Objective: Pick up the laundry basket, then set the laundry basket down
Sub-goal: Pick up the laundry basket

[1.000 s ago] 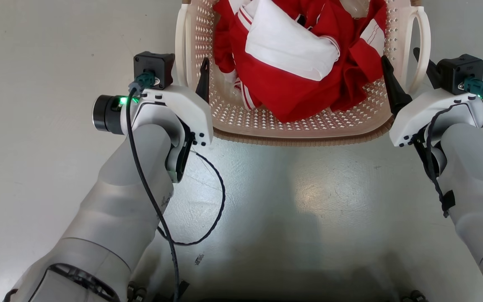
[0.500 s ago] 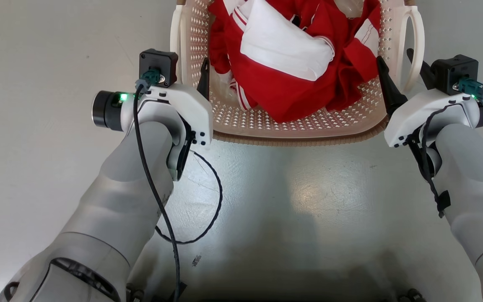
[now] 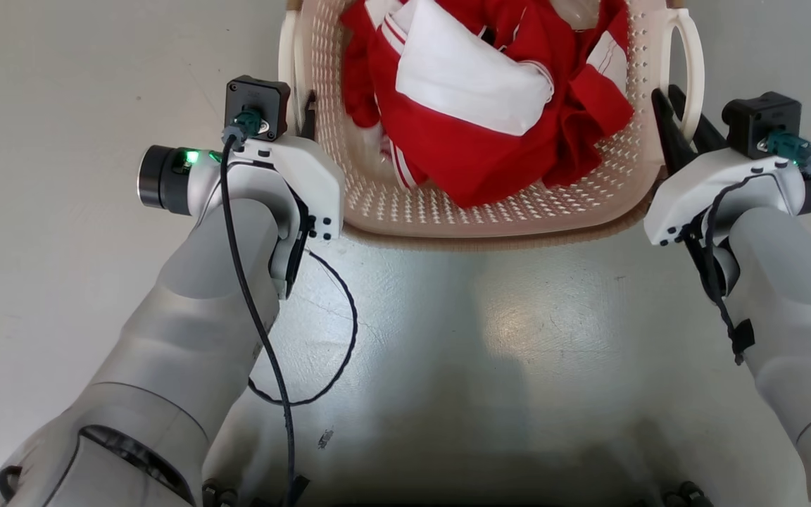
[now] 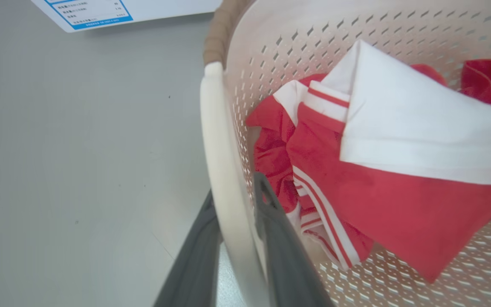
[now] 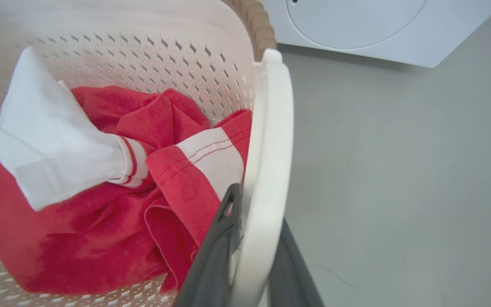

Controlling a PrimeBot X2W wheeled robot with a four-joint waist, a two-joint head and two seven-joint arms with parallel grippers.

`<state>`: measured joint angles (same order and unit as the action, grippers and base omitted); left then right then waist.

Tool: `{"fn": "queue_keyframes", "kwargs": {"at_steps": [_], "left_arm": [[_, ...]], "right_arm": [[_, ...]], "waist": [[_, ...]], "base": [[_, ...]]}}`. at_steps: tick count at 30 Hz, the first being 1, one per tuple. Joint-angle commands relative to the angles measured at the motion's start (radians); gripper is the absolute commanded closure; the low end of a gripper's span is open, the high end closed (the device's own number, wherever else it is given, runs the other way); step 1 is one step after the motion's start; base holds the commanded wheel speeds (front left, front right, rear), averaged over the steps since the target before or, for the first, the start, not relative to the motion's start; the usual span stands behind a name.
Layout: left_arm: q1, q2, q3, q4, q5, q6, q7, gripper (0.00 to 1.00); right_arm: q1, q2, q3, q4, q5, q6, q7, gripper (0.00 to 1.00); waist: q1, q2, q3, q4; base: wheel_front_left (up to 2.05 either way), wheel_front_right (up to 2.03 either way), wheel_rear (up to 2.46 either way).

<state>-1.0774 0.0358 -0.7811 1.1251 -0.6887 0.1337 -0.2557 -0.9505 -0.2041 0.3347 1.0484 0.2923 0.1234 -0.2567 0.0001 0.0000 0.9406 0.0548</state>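
Note:
The cream-white perforated laundry basket with a brown woven-look rim stands at the top centre of the head view. My left gripper is shut on the basket's left loop handle. In the left wrist view that gripper has one dark finger on each side of the white handle bar. My right gripper is shut on the right loop handle. In the right wrist view the gripper pinches the bar the same way.
Red and white clothes fill the basket. A white washing machine stands just beyond it, and a labelled white panel shows at the top of the left wrist view. Grey floor lies around the basket and before me.
Both grippers stood open, each with one finger inside the basket wall. They have since closed on the side handles, and the basket has shifted slightly in the view.

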Motion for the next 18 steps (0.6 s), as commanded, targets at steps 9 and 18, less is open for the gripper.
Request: {"fn": "queue_keyframes", "kwargs": {"at_steps": [9, 18], "left_arm": [[-0.002, 0.014, -0.022, -0.013, -0.016, 0.005, -0.006, 1.0], [0.02, 0.014, -0.035, -0.006, -0.029, 0.006, -0.006, 1.0]], "right_arm": [[0.025, 0.035, 0.022, 0.005, 0.008, 0.007, -0.005, 1.0], [0.046, 0.071, 0.024, 0.028, 0.015, 0.007, -0.005, 1.0]], "waist": [[0.0, 0.0, -0.001, -0.004], [0.0, 0.0, -0.055, -0.014]], "base": [[0.0, 0.0, 0.0], [0.0, 0.0, 0.0]]}}
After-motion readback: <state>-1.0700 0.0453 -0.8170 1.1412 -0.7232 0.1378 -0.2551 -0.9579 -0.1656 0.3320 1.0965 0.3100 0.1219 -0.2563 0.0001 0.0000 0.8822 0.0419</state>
